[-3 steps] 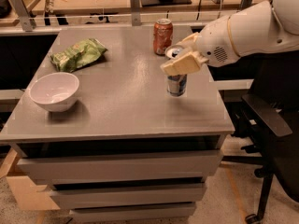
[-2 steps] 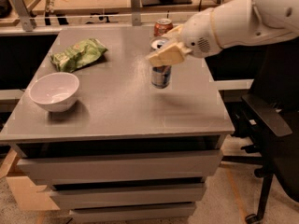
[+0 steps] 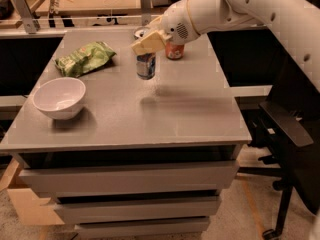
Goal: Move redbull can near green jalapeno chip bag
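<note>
One arm extends from the 2 o'clock corner of your view. Its end effector [image 3: 148, 43] sits over the far middle of the bench [image 3: 190, 119], clamped around the upper part of the redbull can [image 3: 146, 67]. You'll see the can upright, its base looking slightly clear of the surface, with a shadow beneath it. The green jalapeno chip bag [image 3: 85, 58] lies at the can's 9 o'clock, near but apart. An orange soda can [image 3: 175, 51] stands just beside the redbull can at 2 o'clock, and a white bowl [image 3: 59, 97] rests at 8 o'clock, well apart.
</note>
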`<state>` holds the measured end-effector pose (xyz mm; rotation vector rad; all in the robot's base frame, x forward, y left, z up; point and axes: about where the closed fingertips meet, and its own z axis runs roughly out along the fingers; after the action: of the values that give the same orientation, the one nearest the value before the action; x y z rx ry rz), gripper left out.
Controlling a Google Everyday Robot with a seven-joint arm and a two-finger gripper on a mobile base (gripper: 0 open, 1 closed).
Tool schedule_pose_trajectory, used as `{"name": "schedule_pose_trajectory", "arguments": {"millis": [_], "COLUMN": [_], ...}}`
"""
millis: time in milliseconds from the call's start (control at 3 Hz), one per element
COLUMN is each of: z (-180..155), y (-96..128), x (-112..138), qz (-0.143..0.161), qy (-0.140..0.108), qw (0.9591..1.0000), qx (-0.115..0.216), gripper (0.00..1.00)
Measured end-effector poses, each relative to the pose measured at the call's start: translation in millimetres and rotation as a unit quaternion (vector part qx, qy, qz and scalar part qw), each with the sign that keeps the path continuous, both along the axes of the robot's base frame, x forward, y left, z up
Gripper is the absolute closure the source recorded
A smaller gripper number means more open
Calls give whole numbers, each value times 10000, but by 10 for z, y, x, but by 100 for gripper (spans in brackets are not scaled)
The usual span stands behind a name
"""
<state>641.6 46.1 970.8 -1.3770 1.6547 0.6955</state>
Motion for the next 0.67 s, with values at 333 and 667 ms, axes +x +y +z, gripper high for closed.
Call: {"name": "schedule_pose_trajectory", "arguments": {"millis": [333, 667], "z": [-105, -258], "y": [293, 530], "x": [262, 557], "qz": [176, 302], "qy": [110, 225], "qw": [9997, 9991], "qx": [-93, -172], "gripper": [100, 100]}}
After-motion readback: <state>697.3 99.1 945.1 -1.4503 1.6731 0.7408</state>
